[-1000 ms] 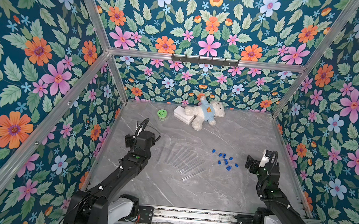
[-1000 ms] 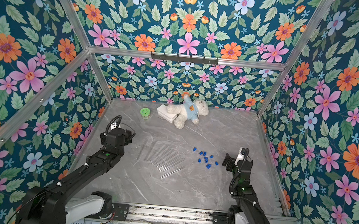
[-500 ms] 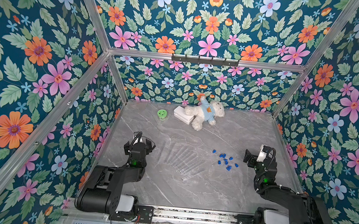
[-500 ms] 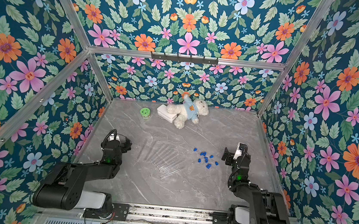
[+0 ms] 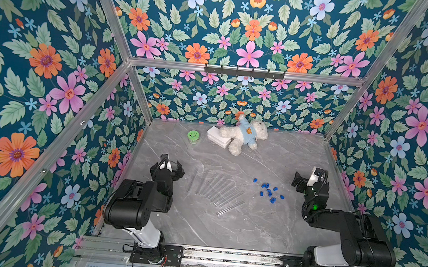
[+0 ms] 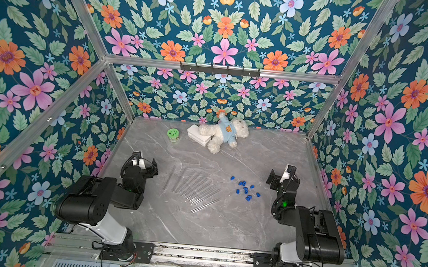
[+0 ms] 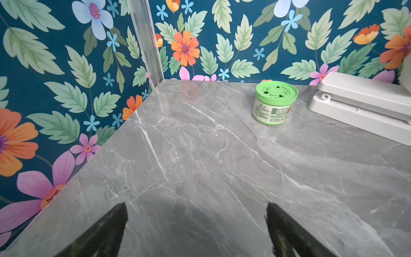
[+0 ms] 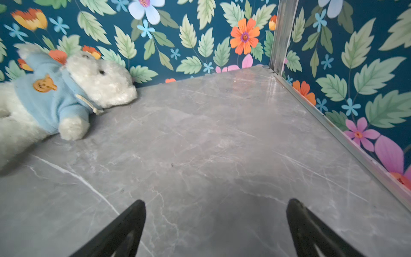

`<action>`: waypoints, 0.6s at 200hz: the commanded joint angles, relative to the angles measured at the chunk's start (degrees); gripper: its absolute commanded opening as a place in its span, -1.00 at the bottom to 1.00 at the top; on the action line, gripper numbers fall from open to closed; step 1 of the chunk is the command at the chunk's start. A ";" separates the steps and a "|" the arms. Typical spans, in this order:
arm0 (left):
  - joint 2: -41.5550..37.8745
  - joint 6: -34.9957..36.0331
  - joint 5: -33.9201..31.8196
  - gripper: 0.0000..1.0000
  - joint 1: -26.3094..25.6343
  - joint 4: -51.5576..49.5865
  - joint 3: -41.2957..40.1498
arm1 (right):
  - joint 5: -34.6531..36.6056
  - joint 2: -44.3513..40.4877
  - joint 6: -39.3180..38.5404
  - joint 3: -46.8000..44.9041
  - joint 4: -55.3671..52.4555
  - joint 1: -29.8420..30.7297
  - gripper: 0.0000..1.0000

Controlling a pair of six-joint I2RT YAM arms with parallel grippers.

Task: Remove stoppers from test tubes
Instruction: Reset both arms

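Note:
Several clear test tubes (image 5: pixel 215 190) (image 6: pixel 193 187) lie side by side, fanned out on the grey marble table (image 5: pixel 238 227); no blue shows on their ends. Several small blue stoppers (image 5: pixel 269 190) (image 6: pixel 245 189) lie loose in a cluster to their right, apart from the tubes. My left gripper (image 5: pixel 171 162) (image 6: pixel 146 159) (image 7: pixel 196 205) stands open and empty left of the tubes. My right gripper (image 5: pixel 307 176) (image 6: pixel 281 175) (image 8: pixel 216 201) stands open and empty right of the stoppers. Neither wrist view shows tubes or stoppers.
At the back stand a green-lidded jar (image 5: pixel 193 136) (image 7: pixel 274 102), a flat white device (image 5: pixel 219 139) (image 7: pixel 360 106) and a white teddy bear in a blue shirt (image 5: pixel 244 135) (image 8: pixel 55 98). Floral walls close in three sides. Both arms sit folded near the front rail.
Both arms have folded back, their big links swinging up over the bases at the front rail. The grippers stay open. Tubes and stoppers have not moved.

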 commanded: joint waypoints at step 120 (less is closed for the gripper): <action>-0.04 -0.72 -0.72 0.99 0.08 2.70 -0.01 | 1.74 0.03 0.53 0.45 -0.92 0.09 0.99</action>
